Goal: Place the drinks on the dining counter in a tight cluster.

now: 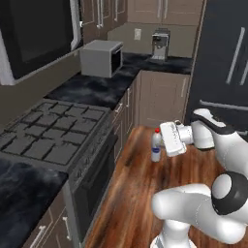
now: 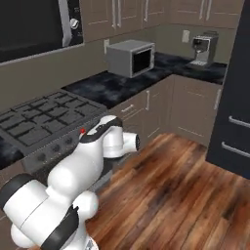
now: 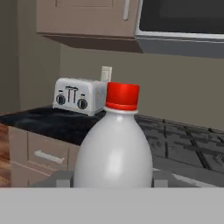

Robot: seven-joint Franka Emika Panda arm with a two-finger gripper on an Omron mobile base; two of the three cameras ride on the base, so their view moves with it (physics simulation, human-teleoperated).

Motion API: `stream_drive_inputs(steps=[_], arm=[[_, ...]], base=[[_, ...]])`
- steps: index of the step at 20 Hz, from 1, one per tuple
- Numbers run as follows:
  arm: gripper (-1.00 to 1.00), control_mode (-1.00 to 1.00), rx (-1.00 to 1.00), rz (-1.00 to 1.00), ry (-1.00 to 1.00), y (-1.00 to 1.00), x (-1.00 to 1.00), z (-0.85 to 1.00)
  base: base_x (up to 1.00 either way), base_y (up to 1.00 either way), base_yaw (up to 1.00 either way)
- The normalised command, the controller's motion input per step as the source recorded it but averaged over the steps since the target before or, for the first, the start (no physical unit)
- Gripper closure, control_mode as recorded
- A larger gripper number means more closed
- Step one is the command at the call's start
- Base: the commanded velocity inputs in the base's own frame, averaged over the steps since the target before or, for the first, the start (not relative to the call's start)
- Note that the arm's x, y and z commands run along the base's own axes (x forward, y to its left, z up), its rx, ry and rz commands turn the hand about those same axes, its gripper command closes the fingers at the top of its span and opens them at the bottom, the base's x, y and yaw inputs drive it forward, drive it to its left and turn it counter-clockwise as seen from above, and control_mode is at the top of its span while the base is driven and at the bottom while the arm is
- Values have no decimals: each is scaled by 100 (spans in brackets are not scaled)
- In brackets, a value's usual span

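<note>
One drink in transit: slim white red-capped bottle (image 1: 156, 146) clamped upright between the fingers of the two-finger gripper (image 1: 160, 145), carried in the air above the brown wooden floor (image 1: 140, 193), just off the front of the gas stove (image 1: 53, 131). No dining counter within these views, nor either of the other two drinks, so number already placed cannot be told. Judged remaining for this bottle: carry to the dining counter, set-down close against the other drinks, release.
</note>
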Motion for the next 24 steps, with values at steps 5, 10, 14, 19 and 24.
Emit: stream_drive_inputs(steps=[5, 10, 14, 19, 24], arm=[[100, 100, 0, 0, 0, 0, 0, 0], [100, 100, 0, 0, 0, 0, 0, 0], [100, 100, 0, 0, 0, 0, 0, 0], [100, 100, 0, 0, 0, 0, 0, 0], [100, 100, 0, 0, 0, 0, 0, 0]], base=[[-1, 5, -99], [0, 4, -100], [0, 5, -100], [0, 4, -100], [0, 5, -100]])
